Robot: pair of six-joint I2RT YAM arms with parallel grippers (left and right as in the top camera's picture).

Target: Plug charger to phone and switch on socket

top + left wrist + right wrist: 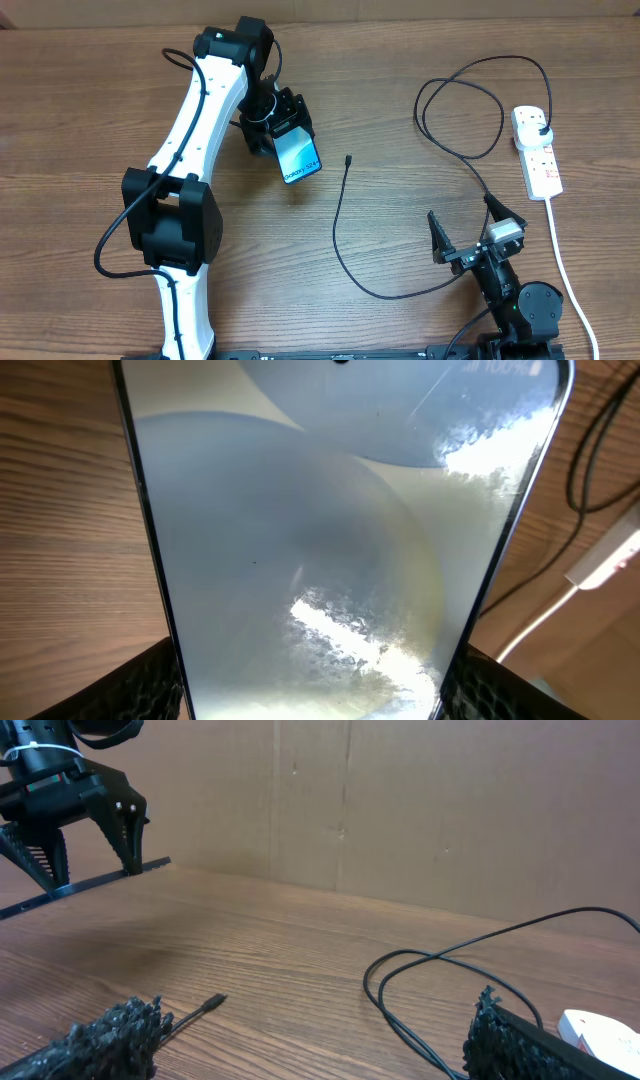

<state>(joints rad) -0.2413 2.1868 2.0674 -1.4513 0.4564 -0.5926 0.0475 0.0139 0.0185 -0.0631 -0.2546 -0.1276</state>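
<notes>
My left gripper (283,128) is shut on the phone (299,157) and holds it tilted above the table at centre left. The phone's light blue screen (320,540) fills the left wrist view between the jaws. The charger is a thin black cable (345,250); its small plug tip (347,159) lies on the table right of the phone and also shows in the right wrist view (212,1004). Its white plug (541,127) sits in the white socket strip (535,150) at far right. My right gripper (465,228) is open and empty, raised near the front.
The socket's thick white cord (568,275) runs down to the front right edge. The cable loops (462,100) lie at the back right. A cardboard wall (400,810) stands behind the table. The left arm (190,150) spans the left side.
</notes>
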